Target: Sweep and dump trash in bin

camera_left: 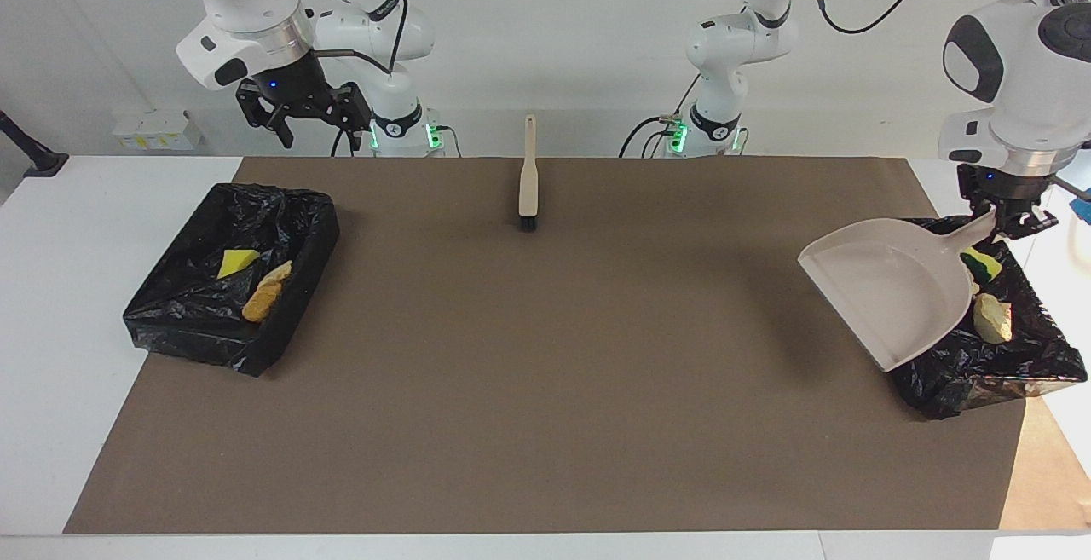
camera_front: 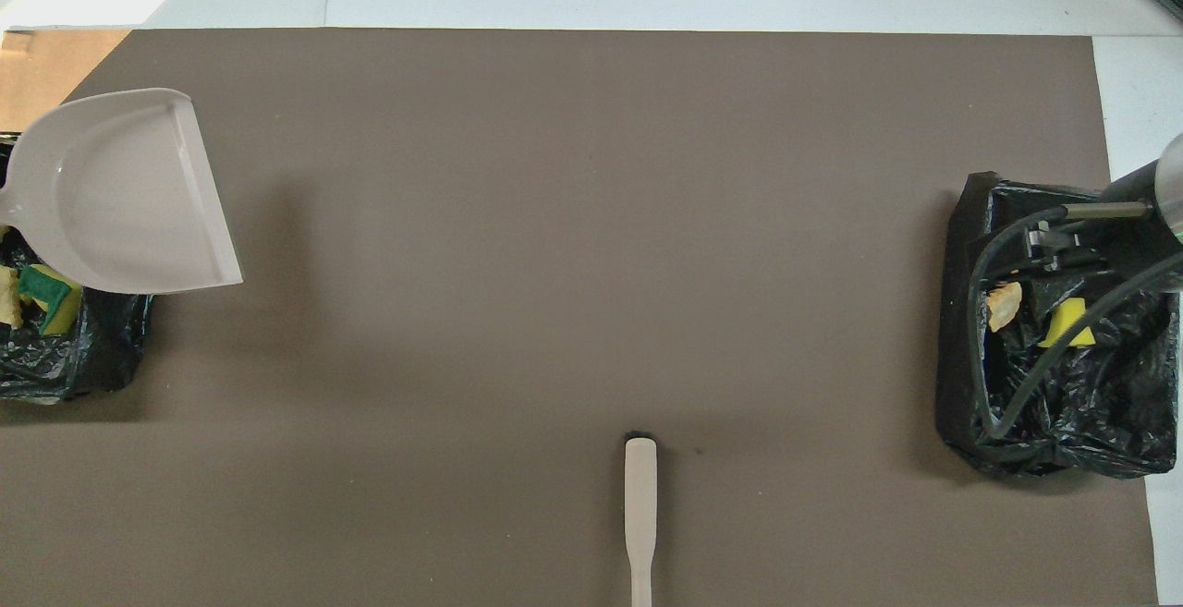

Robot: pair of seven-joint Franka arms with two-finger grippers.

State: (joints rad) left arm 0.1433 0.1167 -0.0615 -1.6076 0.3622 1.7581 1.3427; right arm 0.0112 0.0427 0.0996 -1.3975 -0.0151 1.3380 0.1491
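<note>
Brown mat bare of scraps: yellow sponge and tan bread-like trash (camera_left: 989, 304) sits in both black-lined bins (camera_left: 183, 313), 3 and 9 o'clock; left gripper (camera_left: 1006, 223) clenches seemingly empty beige plastic dustpan (camera_left: 895, 287); right gripper (camera_left: 311, 112) released, waiting.

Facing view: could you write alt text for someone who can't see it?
The left gripper holds an empty dustpan over a black-lined bin with scraps inside. The right gripper hangs open above a second bin; a brush lies between.

No text, label, brand, number or sign can be read anywhere in either view. The arm joints carry small dark rings with faint lettering, but it is too small to make out.
</note>
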